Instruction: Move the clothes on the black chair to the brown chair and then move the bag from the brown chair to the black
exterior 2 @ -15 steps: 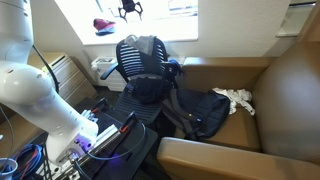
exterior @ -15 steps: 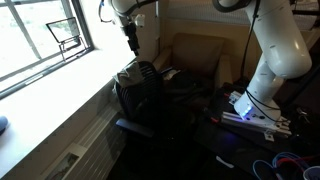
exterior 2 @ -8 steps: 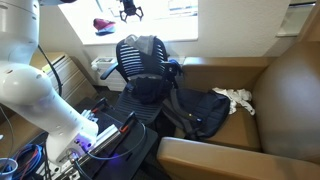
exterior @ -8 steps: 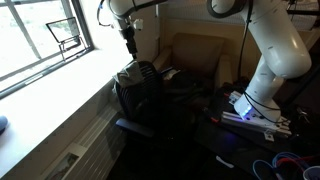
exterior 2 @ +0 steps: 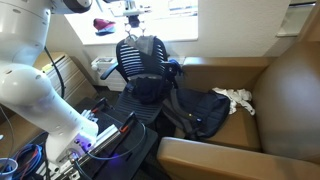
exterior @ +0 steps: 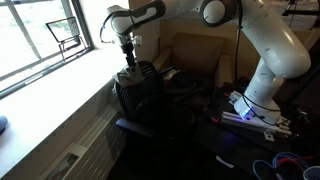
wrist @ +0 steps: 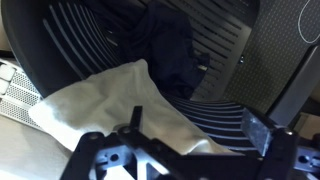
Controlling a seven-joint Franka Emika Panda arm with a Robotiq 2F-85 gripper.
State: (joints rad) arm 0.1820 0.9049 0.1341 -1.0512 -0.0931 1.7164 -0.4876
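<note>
Wrist view: the hand [wrist: 196,130] hangs wide open and empty just above the clothes [wrist: 105,100] on the black chair [wrist: 85,30].

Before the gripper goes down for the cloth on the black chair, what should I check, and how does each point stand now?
1. Gripper open: ok.
2. Gripper above black chair: ok.
3. Cloth visible below, wrist view: ok.
4. Cloth centred between jaws: not ok, it lies to one side.
5. Nothing held: ok.
6. Bare room on brown chair seat: ok, beside bag and white fabric.
</note>
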